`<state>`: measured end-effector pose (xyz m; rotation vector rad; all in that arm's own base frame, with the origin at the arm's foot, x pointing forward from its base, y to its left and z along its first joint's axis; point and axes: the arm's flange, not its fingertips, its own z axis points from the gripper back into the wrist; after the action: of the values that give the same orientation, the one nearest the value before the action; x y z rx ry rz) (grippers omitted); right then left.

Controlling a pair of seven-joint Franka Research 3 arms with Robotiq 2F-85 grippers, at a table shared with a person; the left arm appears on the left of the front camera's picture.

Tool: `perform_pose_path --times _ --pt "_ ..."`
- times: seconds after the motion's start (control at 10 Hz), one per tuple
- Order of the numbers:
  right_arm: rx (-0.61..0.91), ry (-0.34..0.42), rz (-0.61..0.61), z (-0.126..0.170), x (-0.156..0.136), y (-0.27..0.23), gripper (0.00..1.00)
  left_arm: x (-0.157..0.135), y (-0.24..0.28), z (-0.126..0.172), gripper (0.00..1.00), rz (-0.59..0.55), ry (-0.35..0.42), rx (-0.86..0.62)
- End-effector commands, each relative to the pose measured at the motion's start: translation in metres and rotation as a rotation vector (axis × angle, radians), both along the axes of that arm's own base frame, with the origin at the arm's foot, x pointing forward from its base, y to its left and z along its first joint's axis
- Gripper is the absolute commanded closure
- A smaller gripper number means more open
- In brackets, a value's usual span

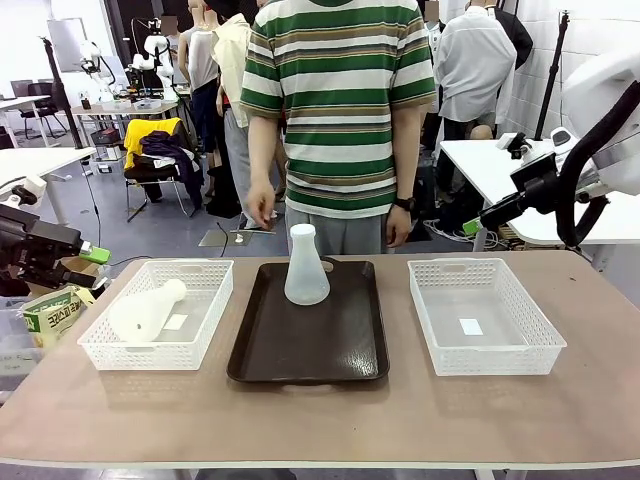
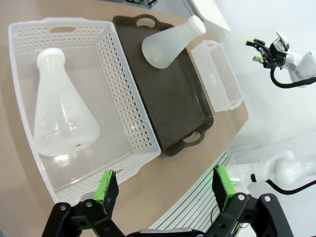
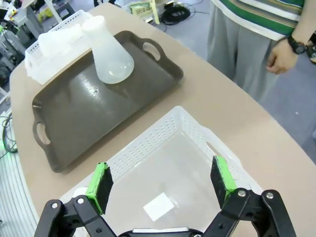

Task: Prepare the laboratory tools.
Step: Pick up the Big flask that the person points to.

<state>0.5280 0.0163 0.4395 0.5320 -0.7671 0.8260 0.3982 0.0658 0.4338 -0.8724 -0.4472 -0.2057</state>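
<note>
Left gripper (image 2: 164, 187) hangs wide open and empty, aimed at the left basket (image 2: 129, 94), where 1 flask (image 2: 61, 113) lies on its side; the other flask (image 1: 305, 268) stands on the tray (image 1: 310, 345). Best to pinch the neck (image 2: 49, 59) squarely, then lift slowly.

the only print we can find is on a green-and-white carton (image 1: 50, 312) standing at the table's left edge, beside the left white basket (image 1: 150, 357). it carries bold dark korean lettering on a white band, with green around it. the letters are too small and tilted for us to read a word or a brand for sure. a small white sticker (image 1: 175, 322) lies on the floor of that basket, and another white sticker (image 3: 158, 206) lies on the floor of the right white basket (image 3: 148, 143). both look blank to us: we can read no writing or number on either.
</note>
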Motion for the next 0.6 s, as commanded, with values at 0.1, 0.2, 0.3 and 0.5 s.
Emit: perform_pose_path --times 0.1,0.2,0.3,0.5 --pt "-0.009 -0.007 -0.008 0.0002 0.0006 0.0013 0.00 0.0003 0.0007 -0.0008 0.00 -0.002 -0.013 -0.020" --pt "-0.009 -0.007 -0.008 0.0002 0.0006 0.0013 0.00 0.0003 0.0007 -0.0008 0.00 -0.002 -0.013 -0.020" --pt "-0.009 -0.007 -0.008 0.0002 0.0006 0.0013 0.00 0.0003 0.0007 -0.0008 0.00 -0.002 -0.013 -0.020" --pt "-0.009 -0.007 -0.008 0.0002 0.0006 0.0013 0.00 0.0003 0.0007 -0.0008 0.00 -0.002 -0.013 -0.020"
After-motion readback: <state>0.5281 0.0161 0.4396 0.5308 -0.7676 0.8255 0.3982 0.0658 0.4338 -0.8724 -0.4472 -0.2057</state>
